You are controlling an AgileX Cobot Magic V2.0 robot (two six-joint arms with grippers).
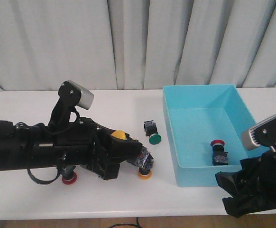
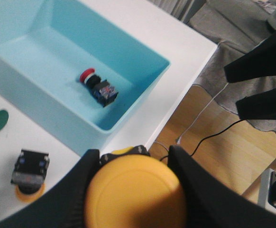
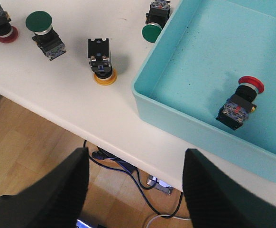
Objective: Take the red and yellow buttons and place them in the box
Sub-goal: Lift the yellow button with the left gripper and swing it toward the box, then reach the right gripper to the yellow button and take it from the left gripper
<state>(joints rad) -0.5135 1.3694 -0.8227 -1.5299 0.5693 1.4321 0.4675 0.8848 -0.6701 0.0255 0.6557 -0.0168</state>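
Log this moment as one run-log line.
left hand: shut on yellow button | right hand: open, empty | box: one red button inside

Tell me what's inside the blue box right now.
The box holds one red button, lying on its side near the front wall. The rest of its floor shows bare in the wrist views; the front view's near wall hides a strip of floor.
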